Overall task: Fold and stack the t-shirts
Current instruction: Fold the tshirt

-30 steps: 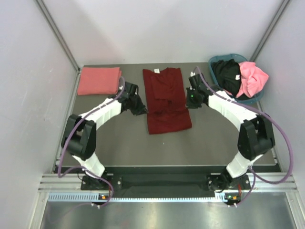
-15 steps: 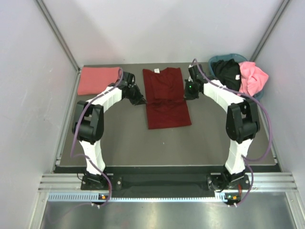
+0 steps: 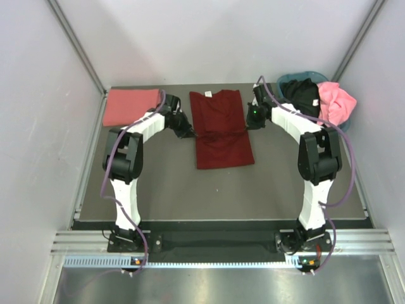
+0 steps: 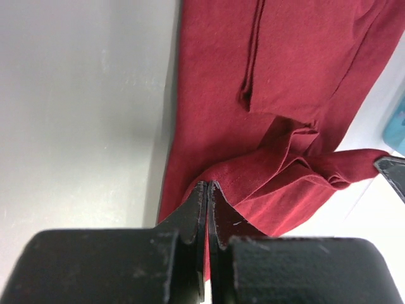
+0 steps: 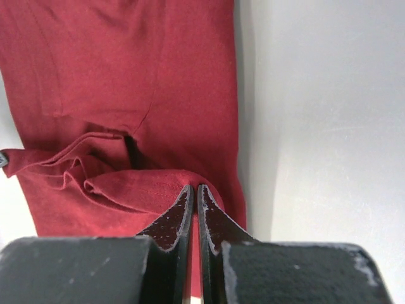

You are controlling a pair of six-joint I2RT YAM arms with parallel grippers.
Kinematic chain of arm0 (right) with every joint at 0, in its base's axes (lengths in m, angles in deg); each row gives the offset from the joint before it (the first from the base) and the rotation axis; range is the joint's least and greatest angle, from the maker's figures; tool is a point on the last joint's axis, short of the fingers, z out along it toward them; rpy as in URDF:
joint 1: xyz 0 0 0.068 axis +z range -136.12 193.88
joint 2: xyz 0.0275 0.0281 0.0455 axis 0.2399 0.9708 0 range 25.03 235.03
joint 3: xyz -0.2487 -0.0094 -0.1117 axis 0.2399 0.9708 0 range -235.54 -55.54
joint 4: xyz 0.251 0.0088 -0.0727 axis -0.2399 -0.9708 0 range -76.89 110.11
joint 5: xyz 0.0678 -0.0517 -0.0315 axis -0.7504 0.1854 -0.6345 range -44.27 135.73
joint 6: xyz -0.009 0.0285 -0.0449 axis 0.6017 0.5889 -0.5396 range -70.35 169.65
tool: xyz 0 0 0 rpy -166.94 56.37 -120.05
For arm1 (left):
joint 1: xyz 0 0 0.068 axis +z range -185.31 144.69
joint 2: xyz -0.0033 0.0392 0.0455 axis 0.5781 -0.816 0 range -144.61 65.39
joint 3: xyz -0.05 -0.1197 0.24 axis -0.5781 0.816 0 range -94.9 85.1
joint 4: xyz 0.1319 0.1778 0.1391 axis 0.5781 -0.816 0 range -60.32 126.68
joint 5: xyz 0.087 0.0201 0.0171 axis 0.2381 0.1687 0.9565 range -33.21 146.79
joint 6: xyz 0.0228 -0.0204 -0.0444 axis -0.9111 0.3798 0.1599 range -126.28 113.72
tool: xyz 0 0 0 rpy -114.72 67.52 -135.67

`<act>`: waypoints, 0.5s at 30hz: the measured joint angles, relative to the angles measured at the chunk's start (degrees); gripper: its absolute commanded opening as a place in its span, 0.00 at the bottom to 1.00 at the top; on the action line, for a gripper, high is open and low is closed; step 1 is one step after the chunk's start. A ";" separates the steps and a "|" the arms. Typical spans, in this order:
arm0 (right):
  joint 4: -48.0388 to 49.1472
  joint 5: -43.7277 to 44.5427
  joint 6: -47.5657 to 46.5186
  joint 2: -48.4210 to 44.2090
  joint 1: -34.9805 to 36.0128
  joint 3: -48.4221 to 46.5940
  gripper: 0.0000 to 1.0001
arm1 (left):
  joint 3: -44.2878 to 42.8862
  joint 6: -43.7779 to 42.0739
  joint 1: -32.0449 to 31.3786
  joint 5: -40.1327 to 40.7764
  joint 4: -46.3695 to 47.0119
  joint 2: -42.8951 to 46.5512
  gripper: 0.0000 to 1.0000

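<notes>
2 closed grips on maroon t-shirt (image 3: 223,144): left pincer (image 4: 207,185), right pincer (image 5: 193,188).

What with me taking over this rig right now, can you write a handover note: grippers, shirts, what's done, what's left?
Left gripper: shut on the left edge of the maroon t-shirt.
Right gripper: shut on that shirt's right edge.
Maroon t-shirt: lies flat at centre, with a fold raised across its middle between the two grips.
Salmon-pink t-shirt: folded, at the far left corner.
Black t-shirt and bright pink t-shirt: bunched in the teal basket, far right.
Done: one shirt folded.
Left: finish the maroon fold, stack it, then fold and stack the two in the basket.
</notes>
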 measured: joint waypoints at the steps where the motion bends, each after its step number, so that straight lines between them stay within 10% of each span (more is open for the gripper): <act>1: 0.02 -0.11 -0.02 0.39 -0.13 -0.28 0.00 | -0.35 0.00 0.07 -0.20 0.00 -0.26 0.00; 15: 0.85 -1.75 -0.31 5.33 -1.01 -4.92 0.01 | -3.61 -0.04 0.76 -0.07 -0.13 -3.08 0.00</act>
